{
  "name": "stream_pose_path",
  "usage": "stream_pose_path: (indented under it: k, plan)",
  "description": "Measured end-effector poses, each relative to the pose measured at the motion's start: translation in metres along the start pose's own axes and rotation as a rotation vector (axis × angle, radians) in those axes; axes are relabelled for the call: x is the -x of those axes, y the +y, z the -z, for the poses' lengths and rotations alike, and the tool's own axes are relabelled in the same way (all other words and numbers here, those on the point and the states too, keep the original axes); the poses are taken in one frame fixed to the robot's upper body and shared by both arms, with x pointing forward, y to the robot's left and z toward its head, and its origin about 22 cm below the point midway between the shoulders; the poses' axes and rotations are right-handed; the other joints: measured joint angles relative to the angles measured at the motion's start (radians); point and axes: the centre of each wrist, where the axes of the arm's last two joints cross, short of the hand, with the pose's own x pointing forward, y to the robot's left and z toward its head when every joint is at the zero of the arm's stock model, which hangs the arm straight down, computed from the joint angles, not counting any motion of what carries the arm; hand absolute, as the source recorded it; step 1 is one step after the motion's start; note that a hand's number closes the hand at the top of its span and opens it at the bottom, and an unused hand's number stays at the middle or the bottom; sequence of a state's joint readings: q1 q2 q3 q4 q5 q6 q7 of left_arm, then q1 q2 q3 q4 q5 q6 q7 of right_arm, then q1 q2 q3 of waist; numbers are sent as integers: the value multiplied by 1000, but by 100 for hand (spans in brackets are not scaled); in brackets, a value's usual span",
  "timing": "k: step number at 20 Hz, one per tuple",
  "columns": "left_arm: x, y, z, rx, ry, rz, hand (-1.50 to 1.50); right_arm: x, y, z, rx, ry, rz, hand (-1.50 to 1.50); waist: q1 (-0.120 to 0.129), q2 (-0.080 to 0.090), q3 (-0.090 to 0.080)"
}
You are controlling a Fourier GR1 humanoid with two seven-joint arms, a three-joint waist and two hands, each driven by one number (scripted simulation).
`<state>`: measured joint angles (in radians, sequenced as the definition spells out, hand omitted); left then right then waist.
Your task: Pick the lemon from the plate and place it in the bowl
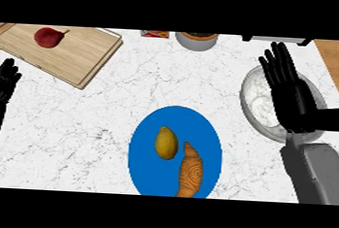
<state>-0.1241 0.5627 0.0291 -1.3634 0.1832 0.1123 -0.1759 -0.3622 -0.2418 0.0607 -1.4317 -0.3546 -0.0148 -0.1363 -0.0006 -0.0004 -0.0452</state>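
A white marbled bench [93, 112] fills the view, with strips of wooden floor at its far corners. The right hand [292, 93] hangs open, fingers straight, over the pale round bowl [255, 108], holding nothing. The small yellow lemon [166, 143] lies below and to the left of that hand, on the blue oval plate [149, 178]. It lies just beside a golden-brown croissant [191, 171]. That closeness is the chief risk: fingers closing from the right may catch or shove the pastry first, and the rounded lemon could roll away across the plate. The forearm might also nudge the bowl on the way over. The hand hides much of the bowl, but it can be seen to be empty. The left hand [1, 90] rests open at the left edge, its forearm cut off.
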Motion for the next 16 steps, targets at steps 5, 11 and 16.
stream_pose_path:
  k: [5, 11, 16]
  plan:
    - [-3, -18, 2, -22, 29, -46, 0, -40, 35, 23, -144, -115, -167, 150, 1, -5, 31]
    - [6, -28, -4, -38, 113, -81, 0, -33, 15, 7, -97, 75, -680, -150, -50, -21, 28]
    - [2, -39, -10, -40, 150, -107, 0, -11, 54, -51, -63, 122, -829, -150, -60, -28, 38]
